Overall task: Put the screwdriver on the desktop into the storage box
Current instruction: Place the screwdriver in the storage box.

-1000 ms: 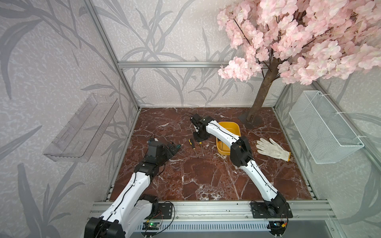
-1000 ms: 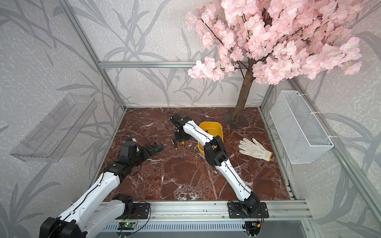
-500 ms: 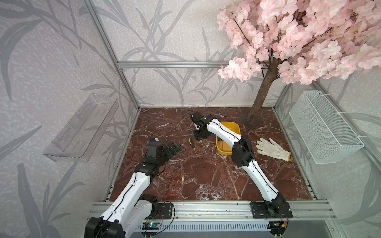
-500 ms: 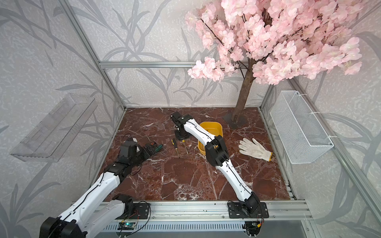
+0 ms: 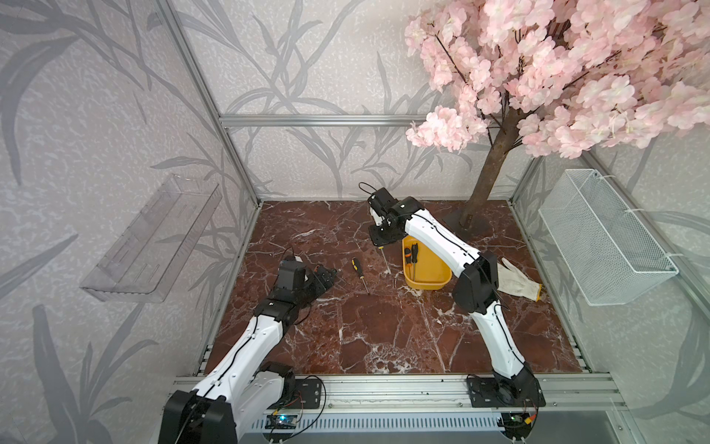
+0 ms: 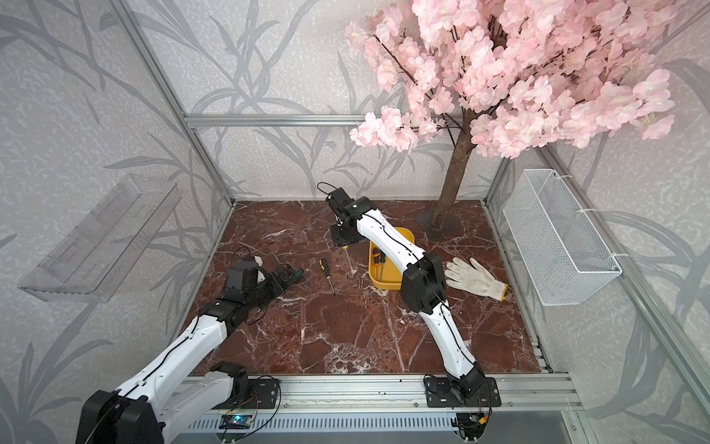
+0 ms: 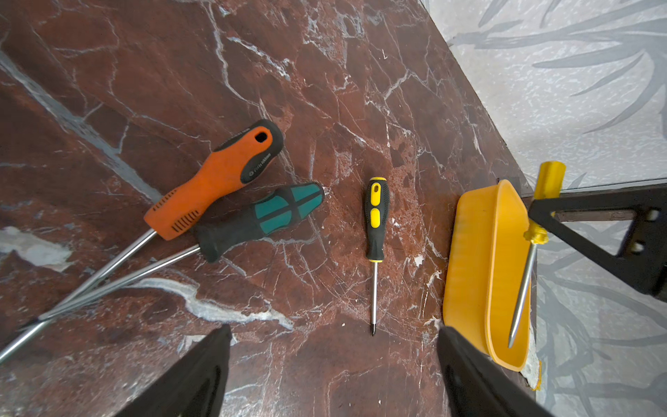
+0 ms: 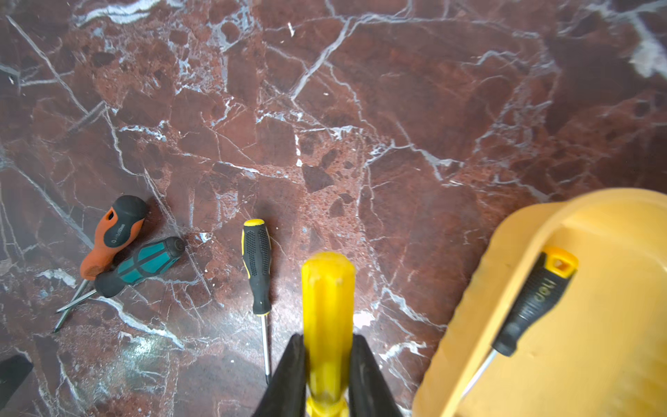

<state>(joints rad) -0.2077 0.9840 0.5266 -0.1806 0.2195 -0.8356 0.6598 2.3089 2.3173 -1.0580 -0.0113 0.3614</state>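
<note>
Clock per top views, 12 = back wall. We see the R gripper (image 8: 326, 346) clenched on the yellow driver (image 8: 327, 307), jaws on both sides of the handle, shaft slanting down toward 5. It hangs just beside the box (image 5: 436, 269), at the box's 9–10, over the desktop (image 5: 365, 326) & not over the box. We can't tell if the tip touches the marble. So the held driver isn't in the box yet.

The box sits at approx 2 from desktop centre. Inside it we make out a black-handled driver (image 8: 534, 299), & in a top view a second driver (image 5: 408, 254) alongside.

At the yellow driver's 8, a black-yellow driver (image 5: 359, 273) lies flat on the desktop, tip toward 5, apart from everything.

At its 9, the L gripper (image 7: 334, 364) is low w/ jaws released & spread wide, nothing between them. Right by that gripper an orange driver (image 7: 216, 180) & a teal driver (image 7: 260, 220) lie touching, handles side by side, shafts crossing.

A glove (image 5: 515, 278) lies at the box's 3. A tree (image 5: 488, 184) stands at the box's 1.
</note>
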